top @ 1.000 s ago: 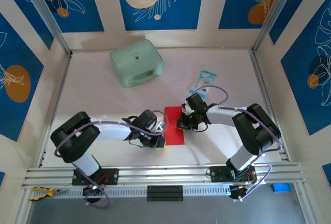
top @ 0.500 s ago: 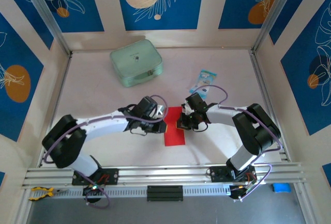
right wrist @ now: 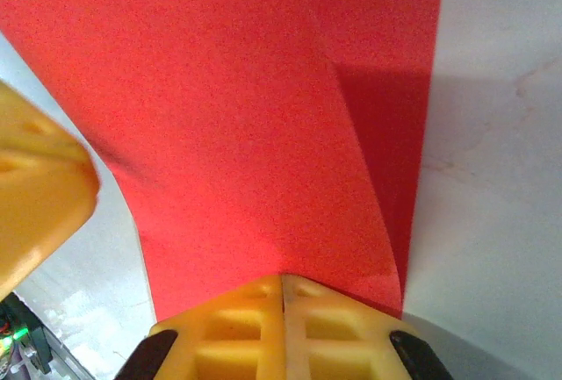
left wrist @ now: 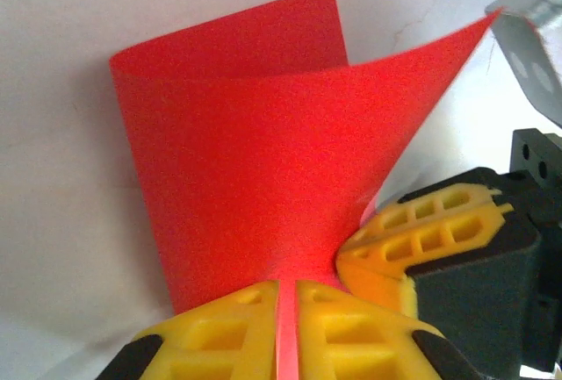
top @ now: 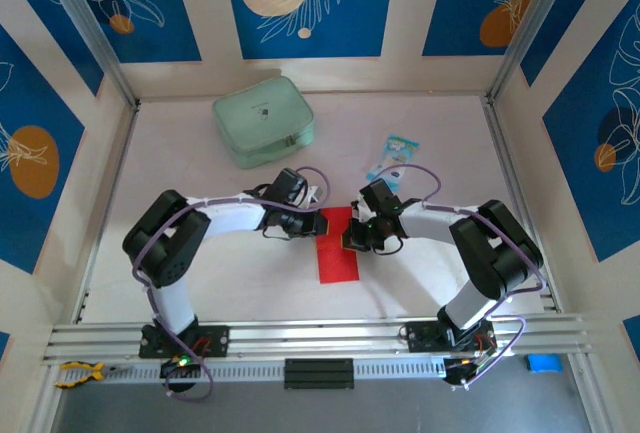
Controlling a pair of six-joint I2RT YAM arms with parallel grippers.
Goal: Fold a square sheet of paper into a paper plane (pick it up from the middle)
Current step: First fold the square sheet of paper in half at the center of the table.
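Note:
The square sheet of paper (top: 338, 258) is bright red and lies as a folded strip on the white table between my two grippers. My left gripper (top: 320, 222) is at the strip's far left edge, and in the left wrist view it (left wrist: 288, 305) is slightly open around the paper (left wrist: 255, 143), which curls up in front of it. My right gripper (top: 347, 239) sits at the right edge. In the right wrist view it (right wrist: 283, 288) is shut on the sheet (right wrist: 237, 108). The two grippers almost touch: the right fingers (left wrist: 413, 235) show beside the left jaws.
A pale green zip pouch (top: 263, 121) stands at the back left. A small blue-white packet (top: 393, 156) lies behind the right arm. Metal rails (top: 320, 333) run along the near edge, and walls close in both sides.
My left gripper has slid along the paper's left edge, from its near end to its far end, and the left elbow has swung in. The right arm has stayed still.

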